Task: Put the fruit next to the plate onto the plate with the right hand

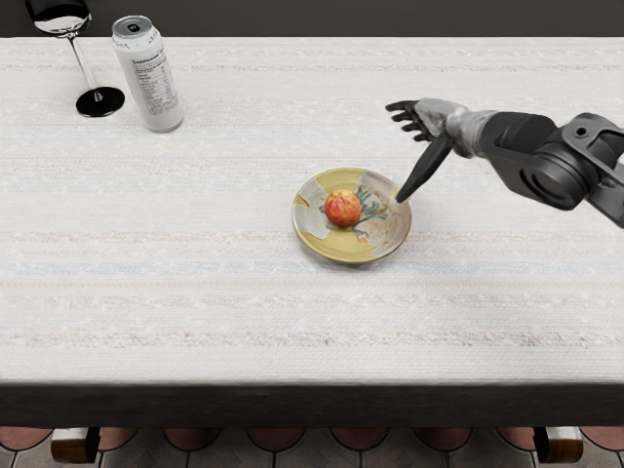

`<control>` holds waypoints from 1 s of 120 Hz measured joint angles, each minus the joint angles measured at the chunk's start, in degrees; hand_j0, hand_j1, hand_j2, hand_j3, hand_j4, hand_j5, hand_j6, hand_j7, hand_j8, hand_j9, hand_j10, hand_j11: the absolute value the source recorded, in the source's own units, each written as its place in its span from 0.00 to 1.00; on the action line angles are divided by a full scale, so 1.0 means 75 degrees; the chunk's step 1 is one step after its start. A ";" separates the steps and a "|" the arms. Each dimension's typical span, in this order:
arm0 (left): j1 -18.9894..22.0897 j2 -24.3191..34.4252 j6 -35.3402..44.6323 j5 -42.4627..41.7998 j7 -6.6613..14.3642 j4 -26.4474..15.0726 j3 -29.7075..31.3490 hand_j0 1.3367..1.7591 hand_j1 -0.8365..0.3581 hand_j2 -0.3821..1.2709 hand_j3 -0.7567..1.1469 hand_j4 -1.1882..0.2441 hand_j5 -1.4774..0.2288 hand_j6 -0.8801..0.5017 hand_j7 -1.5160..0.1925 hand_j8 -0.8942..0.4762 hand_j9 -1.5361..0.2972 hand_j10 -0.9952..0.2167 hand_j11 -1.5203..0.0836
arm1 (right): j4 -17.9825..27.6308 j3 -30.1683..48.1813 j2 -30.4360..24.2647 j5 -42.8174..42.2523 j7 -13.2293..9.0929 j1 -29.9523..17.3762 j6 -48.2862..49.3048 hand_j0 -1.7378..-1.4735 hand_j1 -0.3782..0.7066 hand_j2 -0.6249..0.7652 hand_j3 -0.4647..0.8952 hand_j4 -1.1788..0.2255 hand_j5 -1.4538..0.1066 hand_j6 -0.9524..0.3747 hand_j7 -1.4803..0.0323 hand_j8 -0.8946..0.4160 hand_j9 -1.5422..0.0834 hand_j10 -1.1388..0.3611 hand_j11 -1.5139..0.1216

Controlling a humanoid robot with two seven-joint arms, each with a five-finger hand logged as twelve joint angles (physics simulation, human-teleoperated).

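Note:
A red-orange fruit [343, 208] lies in the middle of the yellow patterned plate [320, 239], near the centre of the table. My right hand [413, 136] hovers above and to the right of the plate, its arm coming in from the right edge. Its fingers [402, 112] are spread and hold nothing. One long finger points down toward the plate's right rim. The hand is apart from the fruit. No left arm shows.
A silver drink can [148, 73] stands at the back left. Beside it, further left, is a wine glass [76, 49] on a dark foot. The white cloth-covered table [195, 292] ends at a dark front edge.

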 joint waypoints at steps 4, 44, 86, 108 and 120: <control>0.0005 0.0000 0.0001 -0.0002 -0.0001 -0.0001 0.0003 0.76 0.76 0.26 0.40 0.67 0.69 0.47 0.71 0.48 0.67 0.63 0.76 | 0.0014 0.0110 -0.0195 0.0221 0.0027 -0.0011 0.0316 0.30 0.10 0.44 0.34 0.79 0.88 0.67 0.92 0.63 0.90 0.72 0.87; 0.0170 0.0000 0.0012 -0.0021 0.0001 0.0212 0.0003 0.76 0.76 0.26 0.40 0.67 0.69 0.47 0.71 0.48 0.67 0.63 0.76 | -0.0701 0.0415 -0.1610 0.1469 0.1199 -0.0365 0.3609 0.30 0.08 0.44 0.34 0.81 0.89 0.68 0.94 0.65 0.91 0.73 0.89; 0.0170 0.0000 0.0014 -0.0024 0.0000 0.0239 -0.0001 0.76 0.76 0.26 0.40 0.67 0.69 0.47 0.71 0.48 0.67 0.63 0.76 | -0.1340 0.0439 -0.1679 0.1609 0.1601 -0.0522 0.4459 0.30 0.07 0.44 0.34 0.81 0.90 0.68 0.94 0.65 0.91 0.73 0.89; 0.0170 0.0000 0.0015 -0.0022 0.0000 0.0241 0.0001 0.76 0.76 0.26 0.40 0.67 0.69 0.47 0.71 0.48 0.67 0.63 0.76 | -0.1363 0.0440 -0.1679 0.1630 0.1611 -0.0529 0.4484 0.30 0.07 0.44 0.34 0.81 0.90 0.68 0.94 0.65 0.91 0.73 0.89; 0.0170 0.0000 0.0015 -0.0022 0.0001 0.0241 0.0001 0.76 0.76 0.26 0.40 0.67 0.69 0.47 0.71 0.48 0.67 0.63 0.76 | -0.1366 0.0440 -0.1679 0.1632 0.1613 -0.0530 0.4487 0.30 0.07 0.44 0.34 0.81 0.90 0.68 0.94 0.65 0.92 0.73 0.89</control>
